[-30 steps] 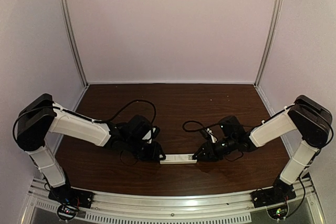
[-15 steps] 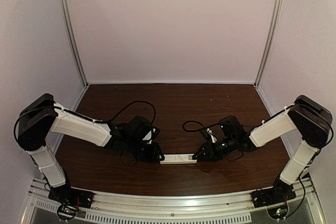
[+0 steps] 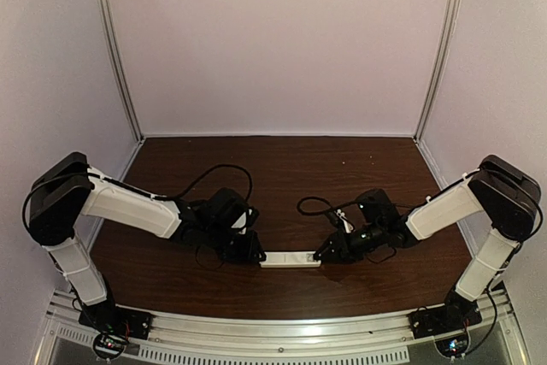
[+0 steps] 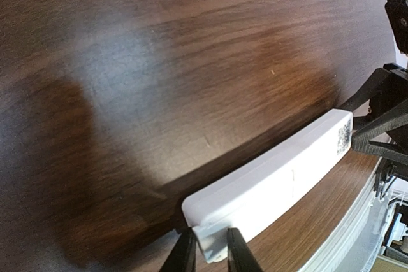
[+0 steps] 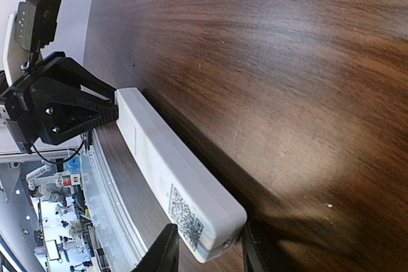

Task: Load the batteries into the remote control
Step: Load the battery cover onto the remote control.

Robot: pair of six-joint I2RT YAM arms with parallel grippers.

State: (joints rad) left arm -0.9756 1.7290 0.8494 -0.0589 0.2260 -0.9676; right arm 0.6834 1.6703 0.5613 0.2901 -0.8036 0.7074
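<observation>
The remote control is a slim white bar lying lengthwise between my two grippers, near the table's front edge. In the left wrist view the remote control runs away to the right, and my left gripper pinches a small white tab that sticks out of its near end. My left gripper sits at that left end. My right gripper straddles the other end of the remote control, by the QR code, with a finger against each side. The batteries are out of view.
A metal rail runs along the front edge just below the remote. Black cables loop over the brown table behind both wrists. Pale walls close in the back and sides.
The left jaws have narrowed onto the white tab at the remote's end. Both arms and the remote have stayed where they were.
</observation>
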